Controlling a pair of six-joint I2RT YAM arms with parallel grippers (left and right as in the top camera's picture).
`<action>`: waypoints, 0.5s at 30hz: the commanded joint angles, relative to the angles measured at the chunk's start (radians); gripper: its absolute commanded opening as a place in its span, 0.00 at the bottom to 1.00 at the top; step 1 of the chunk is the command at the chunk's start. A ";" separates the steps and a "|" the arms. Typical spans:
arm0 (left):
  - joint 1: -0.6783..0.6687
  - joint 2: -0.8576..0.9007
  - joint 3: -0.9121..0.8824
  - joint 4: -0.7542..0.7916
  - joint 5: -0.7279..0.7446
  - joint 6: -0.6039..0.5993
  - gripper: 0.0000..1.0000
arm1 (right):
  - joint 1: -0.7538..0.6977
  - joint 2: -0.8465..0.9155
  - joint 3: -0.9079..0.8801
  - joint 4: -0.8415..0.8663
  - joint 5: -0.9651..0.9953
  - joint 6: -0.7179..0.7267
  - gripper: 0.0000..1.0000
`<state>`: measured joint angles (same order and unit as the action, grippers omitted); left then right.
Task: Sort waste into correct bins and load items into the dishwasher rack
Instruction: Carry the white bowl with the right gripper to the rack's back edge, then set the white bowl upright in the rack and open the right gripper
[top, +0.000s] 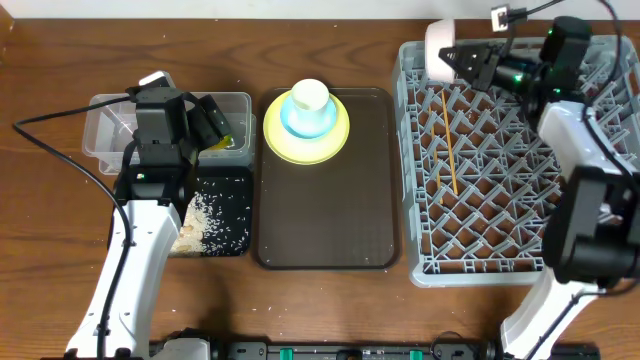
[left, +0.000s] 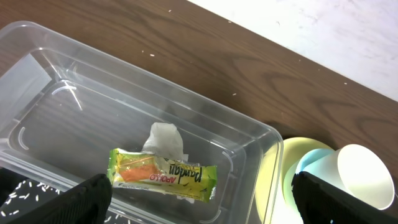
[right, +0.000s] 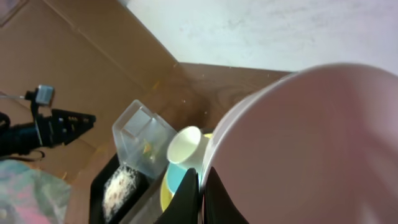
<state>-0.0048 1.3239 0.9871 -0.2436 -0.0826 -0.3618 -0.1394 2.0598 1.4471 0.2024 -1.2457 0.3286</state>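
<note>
The crumpled white tissue (left: 165, 140) and the green-and-orange wrapper (left: 163, 174) lie inside the clear tub (left: 56, 118). My left gripper (left: 202, 205) hangs open above them with nothing between its fingers; from overhead it (top: 215, 125) is over the tub's right end. Rice (top: 205, 225) lies in the black tray (top: 235, 245). The white cup (top: 309, 98) stands in the blue bowl (top: 300, 125) on the yellow-green plate (top: 306, 148). My right gripper (top: 452, 58) is shut on the rim of the pinkish bowl (right: 305, 143), over the grey rack's (top: 500, 260) far left corner. A chopstick (top: 450, 150) lies in the rack.
The plate stack sits at the far end of the dark brown serving tray (top: 325, 230), between the bins and the rack. My left arm's black cable (top: 60, 140) loops in the air left of the tub. A few rice grains (top: 250, 300) are scattered on the table behind the tub.
</note>
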 joint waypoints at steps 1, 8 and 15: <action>0.002 -0.004 0.018 -0.002 -0.012 0.010 0.95 | -0.024 0.050 0.014 0.070 -0.096 0.124 0.01; 0.002 -0.004 0.018 -0.002 -0.012 0.010 0.95 | -0.072 0.080 0.014 0.079 -0.126 0.146 0.01; 0.002 -0.004 0.018 -0.002 -0.012 0.010 0.95 | -0.125 0.080 0.014 -0.010 -0.127 0.156 0.16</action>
<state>-0.0048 1.3239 0.9871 -0.2432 -0.0826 -0.3618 -0.2394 2.1357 1.4487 0.2111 -1.3540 0.4770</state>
